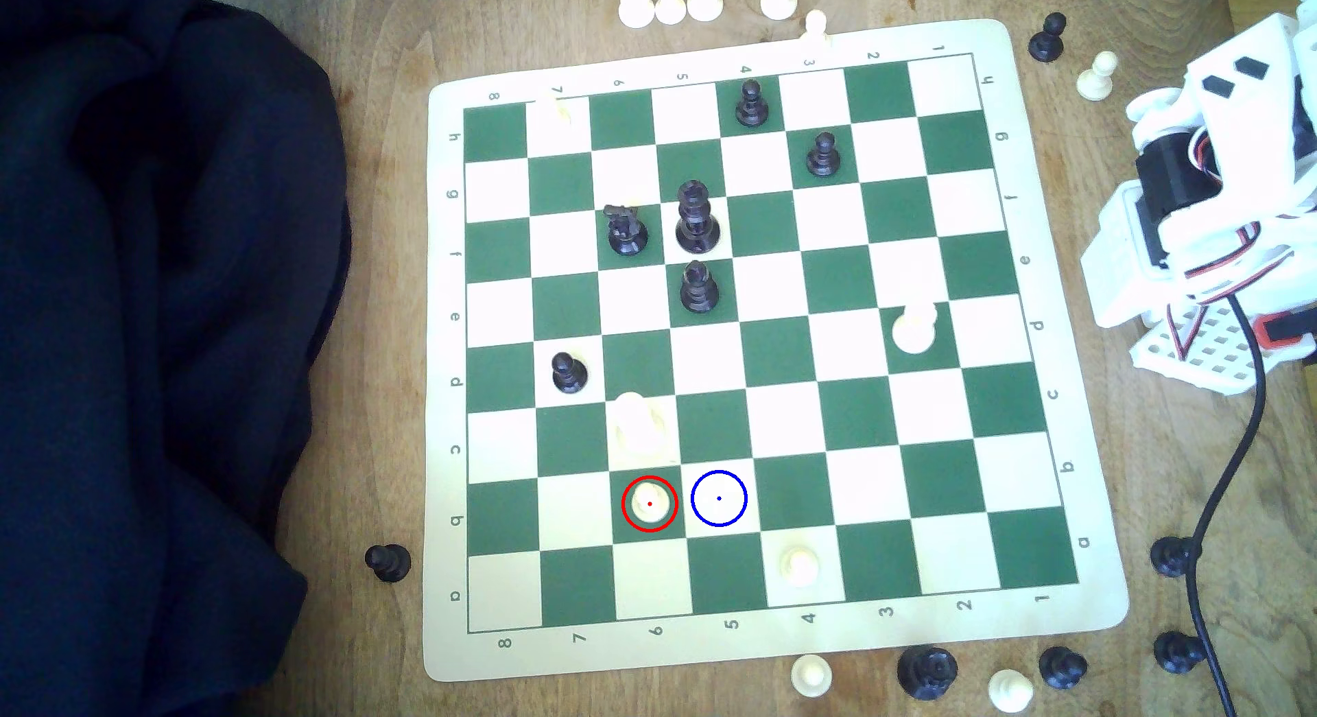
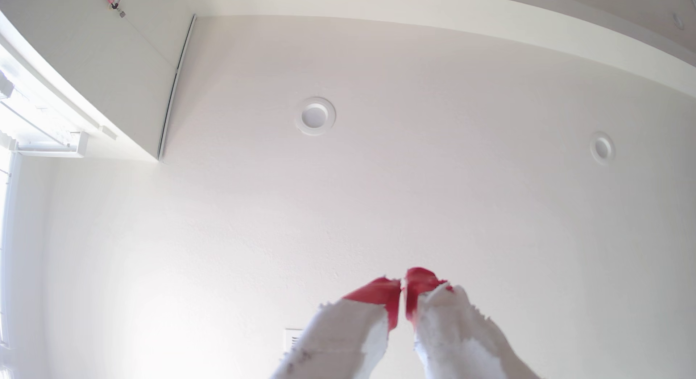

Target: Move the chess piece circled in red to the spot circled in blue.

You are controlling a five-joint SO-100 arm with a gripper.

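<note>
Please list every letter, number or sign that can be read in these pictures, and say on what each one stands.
"8 7 6 5 4 3 2 1": bottom border of the board, exterior view.
"8 7 6 5 4 3 2 1": top border, blurred but legible.
"a" to "h": left and right borders, each turned sideways.
Red ring with dot: around the white pawn.
Blue ring with dot: on the white square beside it.
Wrist view: no text on the ceiling or gripper.

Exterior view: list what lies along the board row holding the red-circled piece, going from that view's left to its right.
Bare green square → bare cream square → white pawn circled in red on a green square → blue-ringed cream square, with no piece on it → further alternating squares without pieces, up to the board's edge.
</note>
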